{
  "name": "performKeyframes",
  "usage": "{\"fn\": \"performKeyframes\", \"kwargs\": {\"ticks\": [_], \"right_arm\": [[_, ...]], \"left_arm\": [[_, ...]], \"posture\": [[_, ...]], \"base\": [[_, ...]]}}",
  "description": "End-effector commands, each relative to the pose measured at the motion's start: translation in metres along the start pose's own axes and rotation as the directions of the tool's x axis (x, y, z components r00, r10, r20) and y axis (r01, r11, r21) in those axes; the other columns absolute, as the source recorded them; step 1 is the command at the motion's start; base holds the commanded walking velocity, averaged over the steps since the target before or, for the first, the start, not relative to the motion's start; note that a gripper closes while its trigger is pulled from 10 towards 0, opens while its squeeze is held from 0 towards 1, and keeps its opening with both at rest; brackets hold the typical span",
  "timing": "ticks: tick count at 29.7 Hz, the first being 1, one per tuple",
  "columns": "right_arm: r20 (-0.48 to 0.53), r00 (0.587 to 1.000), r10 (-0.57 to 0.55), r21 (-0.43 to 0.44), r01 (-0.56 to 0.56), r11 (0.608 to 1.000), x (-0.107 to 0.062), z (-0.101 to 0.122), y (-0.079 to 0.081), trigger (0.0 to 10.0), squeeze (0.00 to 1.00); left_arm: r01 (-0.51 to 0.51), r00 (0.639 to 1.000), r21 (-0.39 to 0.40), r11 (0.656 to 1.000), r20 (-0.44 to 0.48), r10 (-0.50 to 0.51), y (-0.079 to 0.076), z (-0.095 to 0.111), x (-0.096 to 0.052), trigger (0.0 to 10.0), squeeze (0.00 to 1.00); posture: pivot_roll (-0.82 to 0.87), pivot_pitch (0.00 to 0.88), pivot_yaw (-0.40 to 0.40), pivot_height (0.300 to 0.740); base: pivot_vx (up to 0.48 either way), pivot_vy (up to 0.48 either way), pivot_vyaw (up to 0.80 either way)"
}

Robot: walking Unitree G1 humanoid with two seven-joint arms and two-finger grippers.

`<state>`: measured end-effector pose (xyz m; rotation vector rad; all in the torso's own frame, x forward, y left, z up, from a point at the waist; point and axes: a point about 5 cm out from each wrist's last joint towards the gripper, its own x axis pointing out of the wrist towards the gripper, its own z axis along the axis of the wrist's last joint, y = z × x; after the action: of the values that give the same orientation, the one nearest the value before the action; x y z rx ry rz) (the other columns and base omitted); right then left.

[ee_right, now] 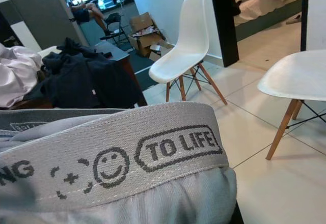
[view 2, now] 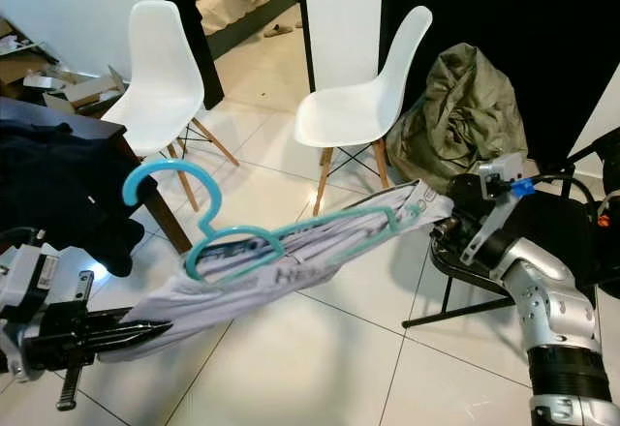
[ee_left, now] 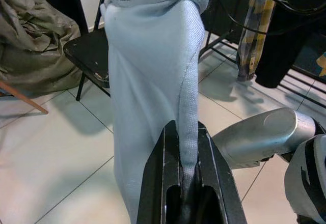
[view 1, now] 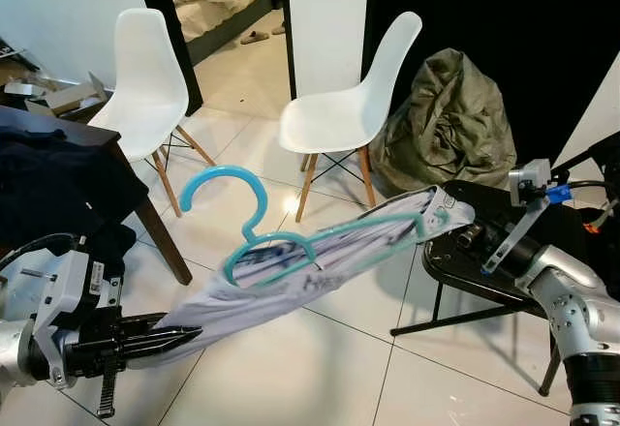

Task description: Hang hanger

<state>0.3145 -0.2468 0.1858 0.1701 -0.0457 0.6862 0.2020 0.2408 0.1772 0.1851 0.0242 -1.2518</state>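
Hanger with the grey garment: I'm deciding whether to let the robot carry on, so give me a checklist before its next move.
1. Left gripper pinching the grey garment: ok.
2. Right gripper holding the waistband: ok, garment stretched taut.
3. Teal hanger in the garment: ok, inside its waist opening.
4. Hanger hook free: ok, pointing up, unobstructed.
5. Rail to hang on: cannot tell.

Two white chairs (view 1: 145,77) (view 1: 354,92) stand on the pale tiled floor (view 1: 320,358), either side of a dark doorway. Right of the second chair slumps an olive beanbag (view 1: 450,121); nearer than the beanbag stands a black folding chair (view 1: 484,271). Left of the first chair, dark clothes (view 1: 53,179) lie on a wooden table (view 1: 145,208).
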Motion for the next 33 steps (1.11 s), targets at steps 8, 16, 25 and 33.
{"fn": "performKeyframes", "kwargs": {"ticks": [8,16,25,33], "right_arm": [[0.031,0.999,0.015,-0.081,-0.013,0.997,-0.014,0.022,-0.012,0.0,0.0],[-0.027,0.997,0.067,-0.112,-0.07,0.991,-0.023,0.02,-0.012,0.0,0.0],[-0.039,0.996,0.085,-0.11,-0.089,0.99,-0.026,0.017,-0.009,0.0,0.0],[-0.033,0.994,0.103,-0.159,-0.107,0.981,-0.028,0.031,-0.013,0.0,0.0]], "left_arm": [[-0.013,0.992,0.01,1.0,-0.123,0.014,0.003,-0.005,-0.013,10.0,0.0],[-0.182,0.981,0.112,0.977,-0.048,0.189,0.024,0.01,-0.017,10.0,0.0],[-0.189,0.98,0.106,0.976,-0.046,0.194,0.021,0.01,-0.017,10.0,0.0],[-0.126,0.985,0.078,0.989,-0.105,0.134,0.012,-0.001,-0.015,10.0,0.0]], "posture": [[0.03,0.106,0.042,0.74],[0.02,0.107,0.041,0.74],[0.03,0.11,0.041,0.74],[0.02,0.109,0.044,0.74]], "base": [[0.0,0.0,0.0],[0.0,0.0,0.0],[0.0,0.0,0.0],[0.0,0.0,0.0]]}}
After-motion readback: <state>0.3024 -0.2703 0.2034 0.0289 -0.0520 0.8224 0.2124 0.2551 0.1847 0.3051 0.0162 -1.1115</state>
